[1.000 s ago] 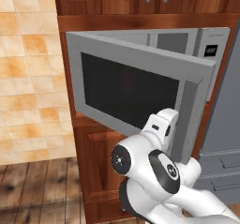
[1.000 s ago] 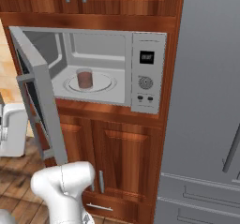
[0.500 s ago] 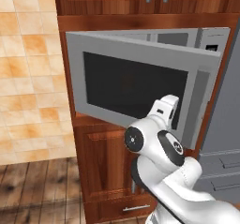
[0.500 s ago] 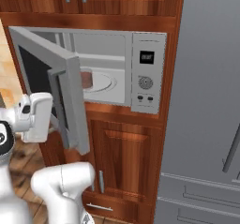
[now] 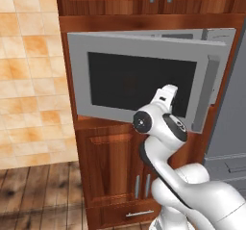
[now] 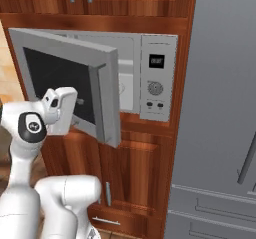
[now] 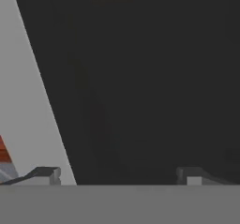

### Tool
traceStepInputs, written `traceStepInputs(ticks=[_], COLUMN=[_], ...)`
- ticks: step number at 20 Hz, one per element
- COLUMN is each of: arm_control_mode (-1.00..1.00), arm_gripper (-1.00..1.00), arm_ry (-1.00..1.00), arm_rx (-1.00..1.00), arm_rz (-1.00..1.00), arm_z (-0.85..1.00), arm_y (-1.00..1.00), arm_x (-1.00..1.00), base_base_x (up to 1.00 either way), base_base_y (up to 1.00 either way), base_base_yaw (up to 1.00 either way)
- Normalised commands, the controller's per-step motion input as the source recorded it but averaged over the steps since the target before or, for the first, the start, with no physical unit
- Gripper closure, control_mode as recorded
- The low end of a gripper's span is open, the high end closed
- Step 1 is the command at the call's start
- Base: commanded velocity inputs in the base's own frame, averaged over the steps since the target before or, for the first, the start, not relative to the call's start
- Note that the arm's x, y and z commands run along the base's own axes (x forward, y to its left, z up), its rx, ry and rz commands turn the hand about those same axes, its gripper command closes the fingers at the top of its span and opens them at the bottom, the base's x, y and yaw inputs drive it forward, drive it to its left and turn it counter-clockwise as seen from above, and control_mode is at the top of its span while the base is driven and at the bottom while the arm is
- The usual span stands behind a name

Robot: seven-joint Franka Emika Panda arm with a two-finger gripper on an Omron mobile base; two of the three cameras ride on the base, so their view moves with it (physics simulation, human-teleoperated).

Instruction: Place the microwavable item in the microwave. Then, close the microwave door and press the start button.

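The microwave [image 6: 156,78] is built into wooden cabinets, its control panel with display and dial on the right. The microwave door [image 5: 139,82] stands partly swung in, its dark window facing me and its bar handle [image 5: 207,95] on the free edge. My gripper [image 5: 166,95] rests against the outer face of the door, low on the window, also seen as the gripper [image 6: 70,112] from the right. In the hand view the gripper [image 7: 119,174] is open, its fingertips [image 7: 47,174] wide apart with nothing between them, right up against the dark glass. The microwavable item is hidden behind the door.
Wooden cabinet doors [image 6: 130,183] sit below the microwave and more run above it. A tall grey refrigerator [image 6: 220,108] stands to the right. A tiled wall [image 5: 29,80] and wooden floor [image 5: 38,195] lie to the left.
The door has swung further toward the microwave, hiding the glass and turntable that showed before. My hand has followed forward and to the right against the door's outer face.
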Motion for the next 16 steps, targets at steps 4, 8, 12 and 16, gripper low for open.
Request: traceStepInputs(ticks=[4,8,12,16], arm_control_mode=[-1.0,-1.0,-1.0,-1.0], arm_gripper=[-1.0,-1.0,-1.0,-1.0], arm_ry=[0.0,0.0,0.0,0.0], arm_rx=[0.06,0.07,0.08,0.08], arm_rz=[0.04,0.04,0.04,0.05], arm_z=[0.0,0.0,0.0,0.0], arm_y=[-0.2,-0.23,-0.21,-0.19], arm_x=[0.78,0.75,0.71,0.68], base_base_x=[0.0,0.0,0.0,0.0], base_base_y=[0.0,0.0,0.0,0.0], base_base_yaw=[0.0,0.0,0.0,0.0])
